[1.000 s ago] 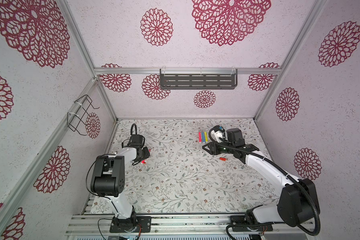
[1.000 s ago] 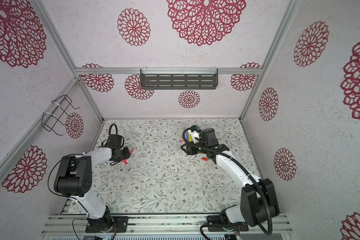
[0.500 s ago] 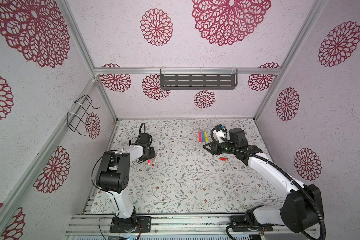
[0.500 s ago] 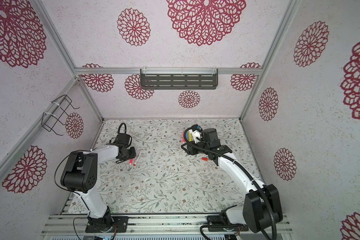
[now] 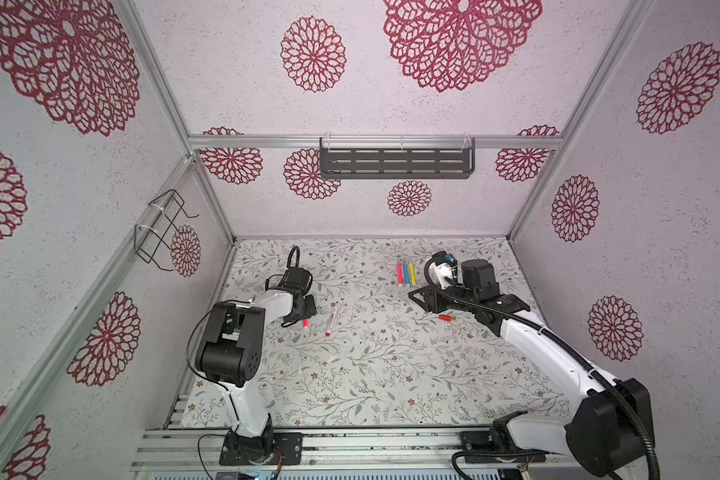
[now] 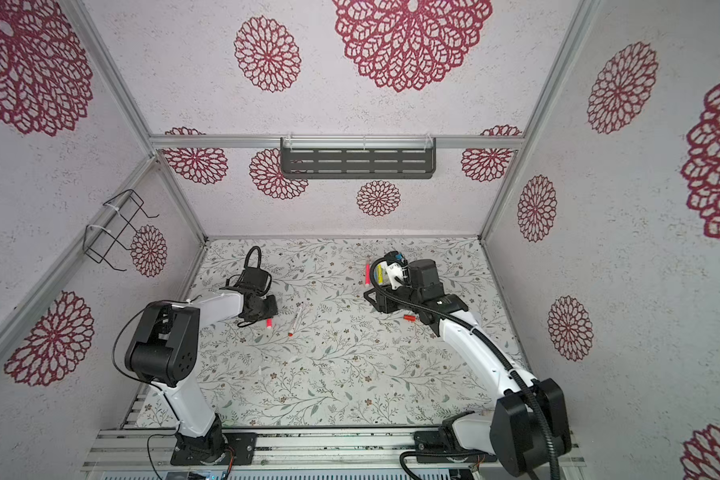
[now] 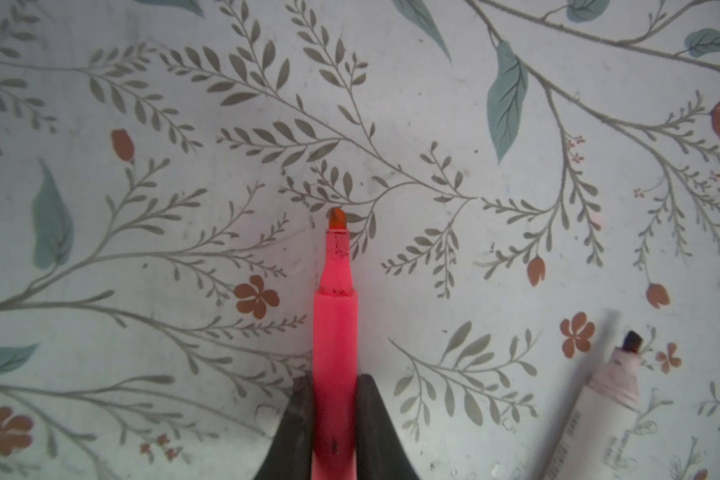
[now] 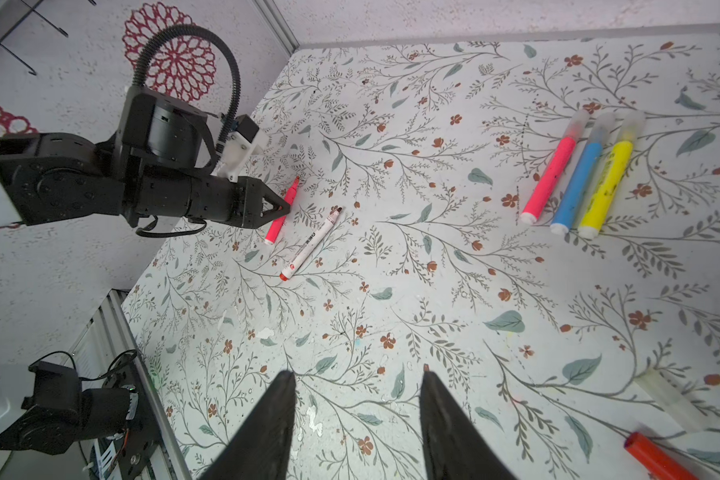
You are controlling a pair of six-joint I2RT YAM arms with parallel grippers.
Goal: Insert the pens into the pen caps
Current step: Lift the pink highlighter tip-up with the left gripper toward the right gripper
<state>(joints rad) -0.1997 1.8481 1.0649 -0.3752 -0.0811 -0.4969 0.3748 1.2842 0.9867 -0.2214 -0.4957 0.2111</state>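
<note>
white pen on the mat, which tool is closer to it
Left. The left tool, shut on a coral pen, sits right beside the white pen; the right tool, open and empty, is much farther off on the pen's other side.

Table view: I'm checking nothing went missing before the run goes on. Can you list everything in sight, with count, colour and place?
capped pens: 3; pink, blue, yellow; side by side at the back of the table.
orange pen: 1; orange-red, uncapped; gripped in the left hand.
white pen: 1; white with a red end, uncapped; lying beside the orange pen.
red cap: 1; red; on the right of the table.
clear cap: 1; translucent; close to the red cap.
shelf: 1; dark grey; back wall.
wire rack: 1; black; left wall.
left hand: shut on the orange pen.
right hand: open, empty, above the table.
</note>
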